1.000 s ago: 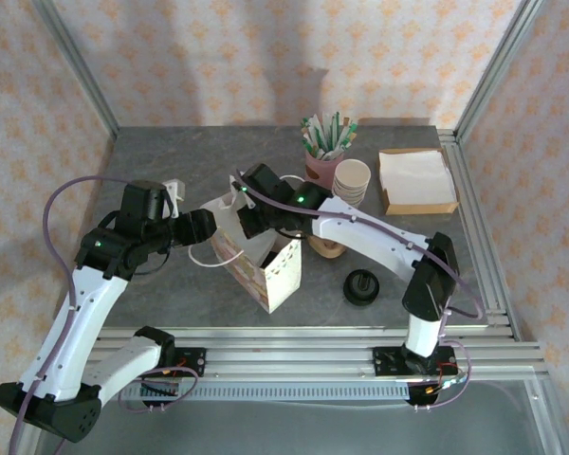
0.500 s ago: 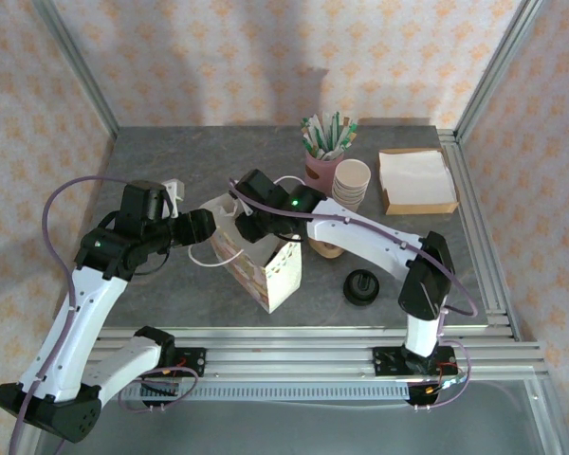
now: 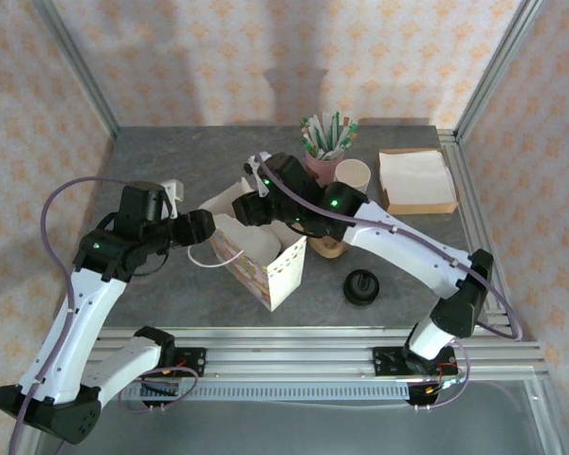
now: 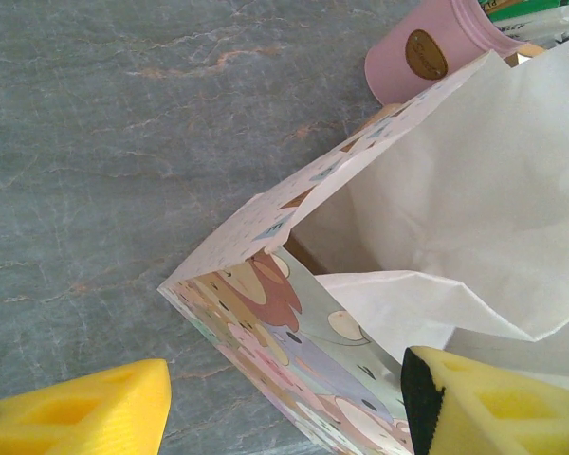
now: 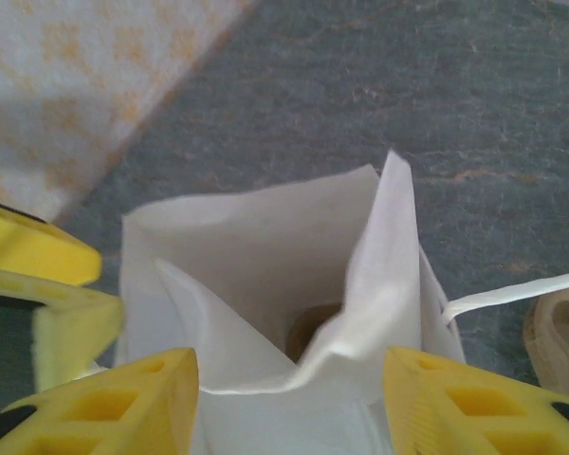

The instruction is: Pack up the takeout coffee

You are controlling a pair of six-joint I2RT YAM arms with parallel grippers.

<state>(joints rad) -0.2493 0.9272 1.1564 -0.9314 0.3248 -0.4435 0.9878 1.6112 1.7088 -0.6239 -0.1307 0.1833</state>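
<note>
The right gripper (image 5: 289, 368) hangs directly over the mouth of the paper bag (image 5: 266, 237), fingers spread and empty, and I read the takeout coffee (image 5: 309, 334) as the beige shape at the right edge of that wrist view, outside the bag and just beyond its right side. Whether it stands upright I cannot tell. My left gripper (image 4: 284, 403) waits at the bag's rim, jaws wide astride the printed wall. The right arm is nearer.
</note>
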